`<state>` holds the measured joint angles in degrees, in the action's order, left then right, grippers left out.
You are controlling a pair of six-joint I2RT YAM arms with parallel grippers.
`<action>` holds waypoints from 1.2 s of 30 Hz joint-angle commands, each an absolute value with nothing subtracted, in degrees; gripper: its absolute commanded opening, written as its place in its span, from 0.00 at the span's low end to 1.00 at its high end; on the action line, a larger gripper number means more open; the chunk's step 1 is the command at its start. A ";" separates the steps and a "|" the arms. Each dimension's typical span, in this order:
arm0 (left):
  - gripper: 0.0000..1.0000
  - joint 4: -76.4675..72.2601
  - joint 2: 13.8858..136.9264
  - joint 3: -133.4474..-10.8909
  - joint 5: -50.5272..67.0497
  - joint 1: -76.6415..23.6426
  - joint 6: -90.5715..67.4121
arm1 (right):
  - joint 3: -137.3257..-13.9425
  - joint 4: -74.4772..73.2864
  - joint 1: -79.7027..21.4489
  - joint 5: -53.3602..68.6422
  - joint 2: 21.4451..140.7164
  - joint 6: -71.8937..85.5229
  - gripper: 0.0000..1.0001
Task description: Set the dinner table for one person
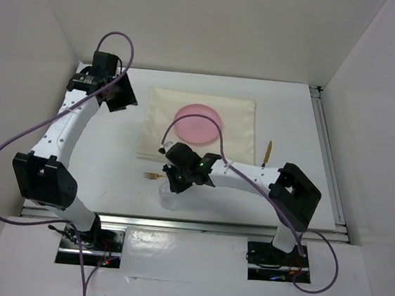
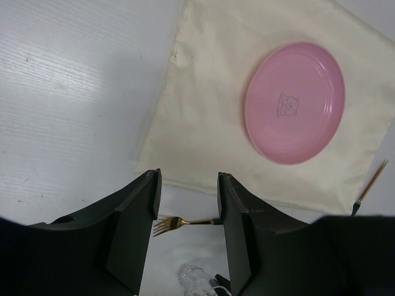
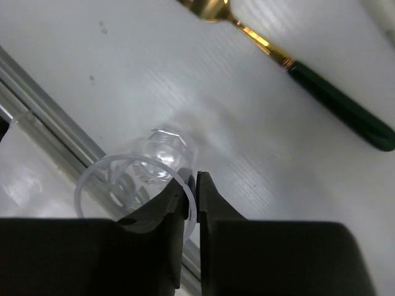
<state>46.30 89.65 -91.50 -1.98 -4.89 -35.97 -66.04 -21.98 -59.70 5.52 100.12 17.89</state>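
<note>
The white dinner table (image 1: 111,160) carries a cream cloth mat (image 1: 236,117) with a pink plate (image 1: 198,123) on it. A gold fork with a dark green handle (image 1: 153,176) lies just below the mat's near edge. My right gripper (image 3: 192,188) is shut on the rim of a clear plastic cup (image 3: 133,179), one finger inside it and one outside, by the table's near rail. The cup also shows in the top view (image 1: 171,198). My left gripper (image 2: 187,203) is open and empty, high above the table's far left. The plate (image 2: 295,102) and fork (image 2: 170,224) show below it.
A gold utensil with a dark handle (image 1: 268,152) lies on the table right of the mat. Aluminium rails run along the near edge (image 1: 196,224) and the right edge (image 1: 327,154). White walls enclose the table on three sides.
</note>
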 commanded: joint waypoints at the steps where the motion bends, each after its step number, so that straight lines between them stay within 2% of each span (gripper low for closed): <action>1: 0.58 45.53 88.42 -91.32 -0.62 -4.83 -34.54 | -71.62 -23.19 -60.21 -2.62 97.56 17.31 0.08; 3: 0.58 45.53 88.42 -90.27 -0.62 -5.36 -34.54 | -75.38 -27.48 -57.50 -7.35 96.94 17.84 0.03; 8: 0.60 43.86 87.89 -87.11 -1.23 -9.05 -33.49 | -82.34 -31.81 -47.75 -11.34 97.47 17.84 0.00; 13: 0.63 42.36 88.41 -85.25 -0.70 -10.99 -33.49 | -96.55 -38.75 -34.21 -13.45 105.81 20.82 0.00; 17: 0.83 42.89 90.08 -85.25 -0.70 -12.21 -33.49 | -108.61 -42.80 -25.41 -14.58 114.59 22.06 0.00; 19: 0.86 42.89 90.09 -85.25 -1.23 -12.22 -33.49 | -115.64 -44.64 -21.98 -15.21 120.04 22.06 0.00; 24: 0.86 42.89 90.09 -84.73 -1.76 -12.74 -33.49 | -128.30 -47.54 -16.80 -15.21 130.24 21.54 0.00; 28: 0.85 42.89 90.62 -84.20 -1.76 -12.74 -34.01 | -130.96 -46.85 -14.86 -14.41 134.20 22.14 0.00; 34: 0.85 43.51 91.85 -83.68 -2.29 -12.74 -34.01 | -127.44 -42.63 -13.71 -12.30 135.97 22.15 0.00; 36: 0.85 43.51 91.85 -83.06 -2.29 -12.74 -34.01 | -126.91 -42.10 -13.71 -12.30 136.49 22.15 0.11</action>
